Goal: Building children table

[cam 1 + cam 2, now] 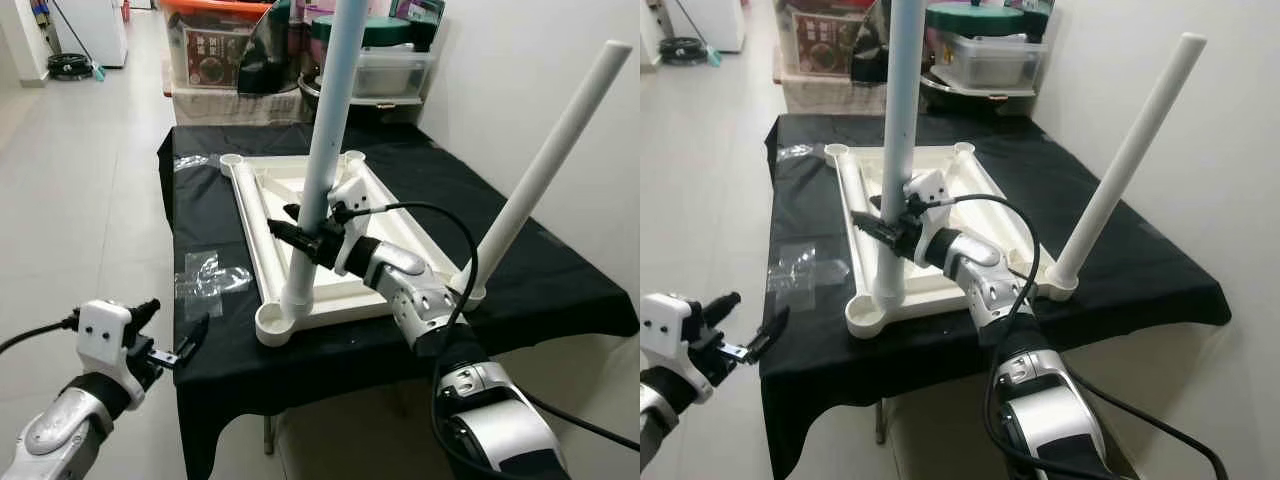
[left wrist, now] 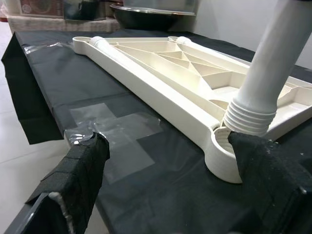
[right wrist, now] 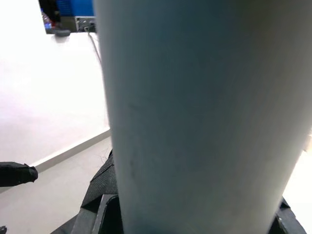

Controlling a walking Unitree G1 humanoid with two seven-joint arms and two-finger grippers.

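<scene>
The surface (image 1: 560,280) stood before me under a black cloth, with its near edge facing me and pale floor along its left side.

The white tabletop panel (image 1: 300,195) lay upside down on the surface, ribbed underside up, running from near the far edge toward the near edge. It had a round socket at each corner.

Two white legs rose above the panel. The first leg (image 1: 325,150) was held almost upright over the inner rim of the socket (image 2: 222,158) at the panel's near-left corner, close to the near edge of the surface. In the left wrist view its ribbed lower end was at the mouth of that socket, not yet in it. The second leg (image 1: 545,165) stood in the near-right corner socket and leaned outward toward the right edge of the surface.

My right claw (image 1: 305,235) was closed around the first leg, partway up its shaft, above the panel. The right wrist view showed the pale shaft pressed close between the black fingers.

My left claw (image 1: 175,340) hung off the surface, just outside its near-left corner and above the floor. Its fingers (image 2: 80,168) were spread wide apart and gripped nothing.

A sheet of clear plastic film (image 1: 210,275) lay flat on the cloth near the left edge, beside the panel.

Storage boxes (image 1: 215,45) stood beyond the far edge of the surface.
</scene>
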